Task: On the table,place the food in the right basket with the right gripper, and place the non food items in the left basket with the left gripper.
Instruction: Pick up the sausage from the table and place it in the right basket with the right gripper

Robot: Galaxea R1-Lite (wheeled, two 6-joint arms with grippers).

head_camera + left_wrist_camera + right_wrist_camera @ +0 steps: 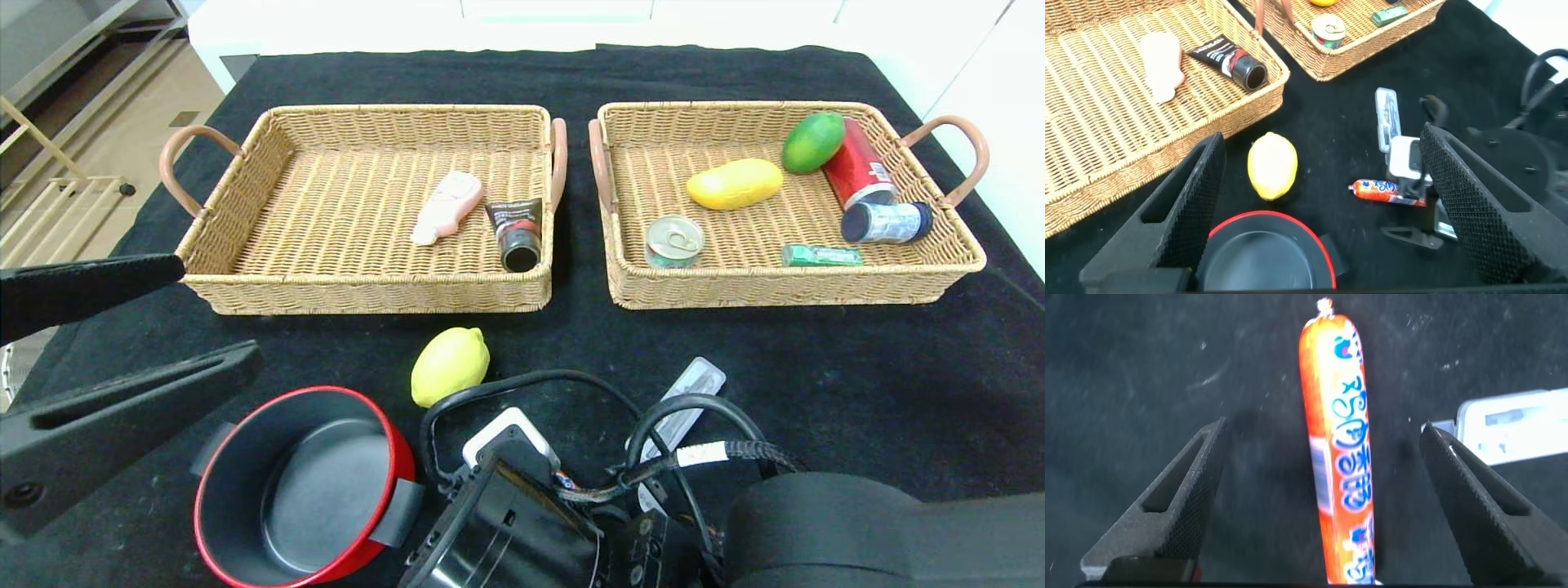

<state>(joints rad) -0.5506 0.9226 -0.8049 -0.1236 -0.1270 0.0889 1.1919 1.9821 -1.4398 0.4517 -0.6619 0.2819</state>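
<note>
An orange sausage [1337,416] with blue print lies on the black cloth between the open fingers of my right gripper [1323,431], untouched by either pad. In the left wrist view this sausage [1384,190] pokes out beside the right arm. In the head view it is hidden under the right arm [522,523]. A yellow lemon [449,365] and a clear flat pack [694,384] also lie on the cloth. My left gripper [216,310] hovers open and empty over the table's near left, above a red-rimmed pot [245,416].
The left basket [245,180] holds a pink item [446,208] and a black tube [516,233]. The right basket [939,237] holds a yellow fruit [735,184], a green fruit [813,140], a red can [857,171], a tin [674,241], a green pack [821,256] and a small can [886,222].
</note>
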